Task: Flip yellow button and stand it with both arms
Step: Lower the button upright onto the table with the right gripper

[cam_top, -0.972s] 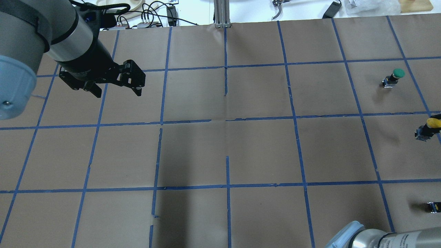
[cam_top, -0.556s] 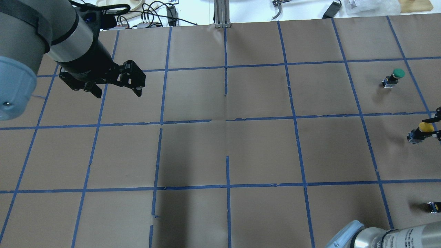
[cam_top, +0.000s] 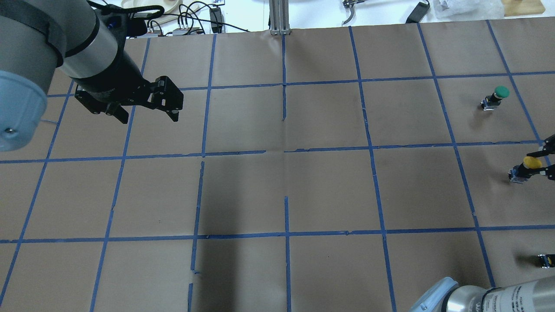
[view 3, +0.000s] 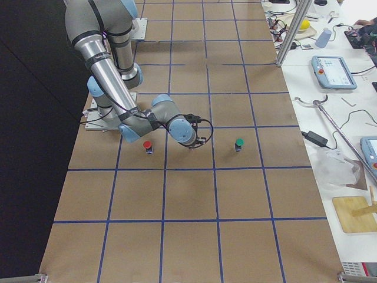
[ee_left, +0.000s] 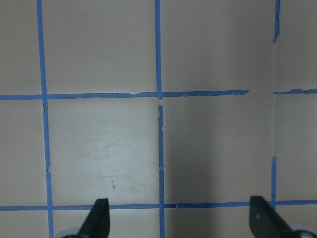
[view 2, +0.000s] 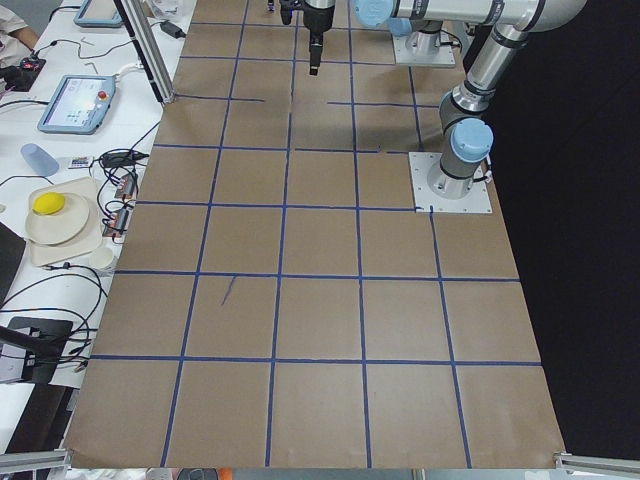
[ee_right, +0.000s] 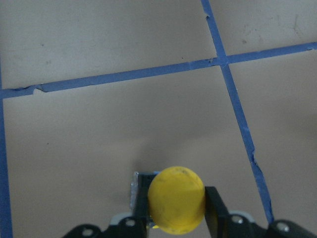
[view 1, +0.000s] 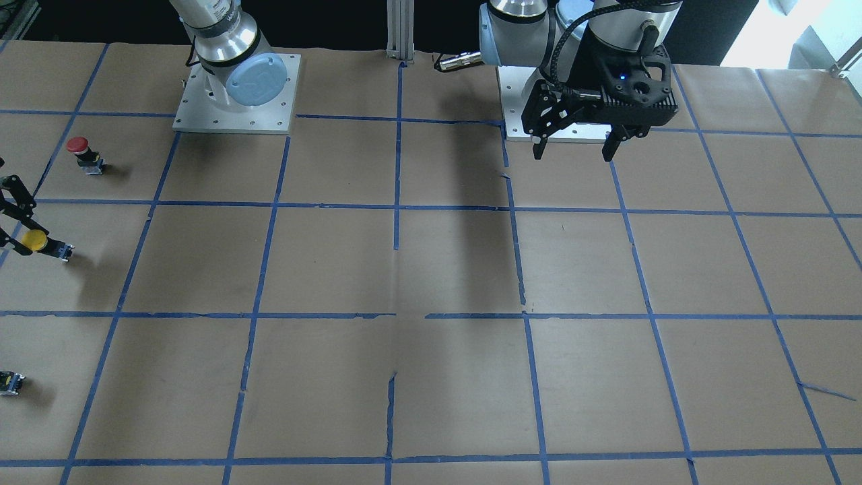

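The yellow button (cam_top: pixel 530 163) is at the far right edge of the overhead view, held between the fingers of my right gripper (cam_top: pixel 537 164). Its shadow falls apart from it, so it is above the paper. It lies tilted, cap toward the wrist and black body pointing away. The right wrist view shows the yellow cap (ee_right: pixel 176 199) between the fingers (ee_right: pixel 216 210). In the front view the button (view 1: pixel 34 240) is at the left edge. My left gripper (cam_top: pixel 147 115) hangs open and empty right of centre in the front view (view 1: pixel 576 149).
A green-capped button (cam_top: pixel 498 96) stands beyond the yellow one. A red-capped button (view 1: pixel 84 151) stands nearer the robot's base. A small dark piece with a yellow mark (cam_top: pixel 546 260) is cut off by the frame edge. Brown paper with blue tape grid (cam_top: pixel 286 195) covers the table.
My right gripper has lowered the yellow button toward the paper. The left arm has not moved.
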